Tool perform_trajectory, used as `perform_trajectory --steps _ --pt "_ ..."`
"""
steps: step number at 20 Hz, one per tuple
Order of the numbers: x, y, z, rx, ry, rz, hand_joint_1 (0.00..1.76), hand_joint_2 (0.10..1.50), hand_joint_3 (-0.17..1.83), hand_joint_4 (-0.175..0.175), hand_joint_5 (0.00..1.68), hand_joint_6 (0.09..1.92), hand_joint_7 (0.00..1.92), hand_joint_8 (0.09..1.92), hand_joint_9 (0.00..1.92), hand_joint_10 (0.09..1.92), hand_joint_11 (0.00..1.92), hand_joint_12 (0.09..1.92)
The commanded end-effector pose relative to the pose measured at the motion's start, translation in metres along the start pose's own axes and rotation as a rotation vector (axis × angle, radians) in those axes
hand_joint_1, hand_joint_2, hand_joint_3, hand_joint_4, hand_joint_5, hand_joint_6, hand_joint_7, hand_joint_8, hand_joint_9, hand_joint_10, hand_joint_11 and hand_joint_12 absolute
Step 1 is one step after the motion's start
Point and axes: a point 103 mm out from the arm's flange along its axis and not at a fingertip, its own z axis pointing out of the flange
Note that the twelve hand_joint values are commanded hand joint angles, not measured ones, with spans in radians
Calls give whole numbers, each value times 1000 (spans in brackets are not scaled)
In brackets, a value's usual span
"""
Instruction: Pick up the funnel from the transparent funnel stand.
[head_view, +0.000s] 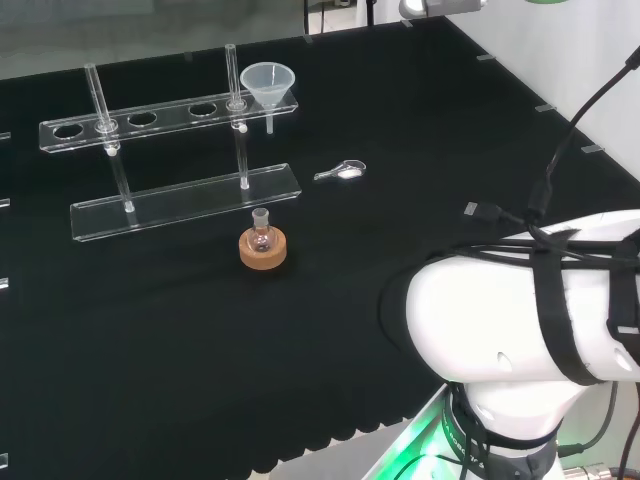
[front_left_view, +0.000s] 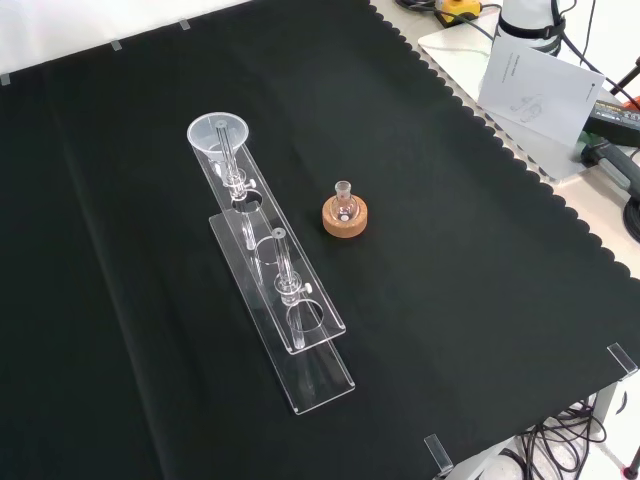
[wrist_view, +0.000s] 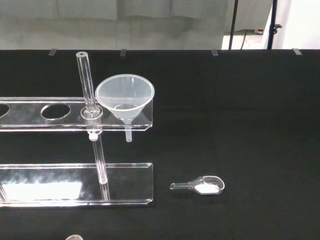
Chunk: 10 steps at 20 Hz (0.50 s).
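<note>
The funnel (wrist_view: 124, 96) is seated in the end hole of the stand's (wrist_view: 60, 111) upper shelf, its cone above the shelf and its short stem hanging through below. In the head view that is the right end of the stand; in the front view it is the far end. It is judged to be thin clear plastic or glass: light, stiff, smooth and probably slippery, and likely to crack or skid away if squeezed carelessly. The wide rim and the upper cone are judged the best place for a hold, with fingers set on opposite sides of the cone and the lift made straight up so that the stem clears its hole. One of the stand's upright rods (wrist_view: 86, 82) rises just beside the cone, so little room is left on that side. The stand is itself light-looking and could be dragged or tipped if the stem catches.

The state of the hand cannot be told.

The surface (head_view: 180, 340) is covered with black cloth. A small round flask (head_view: 262, 238) on a cork ring (head_view: 263, 251) stands in front of the stand in the head view, apart from it. A small clear pear-shaped flask lies on its side near the funnel's end of the stand. Beyond the surface's far edge a pale wall is seen.
</note>
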Motion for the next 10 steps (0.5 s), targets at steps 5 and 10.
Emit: perform_trajectory --steps 5,10 --pt "0 2 1 -1 -4 25 4 1170 396 60 138 87 0 341 95 547 1 1304" --pt "17 2 3 9 -18 38 0 1176 390 59 139 87 0 337 92 549 0 1306"
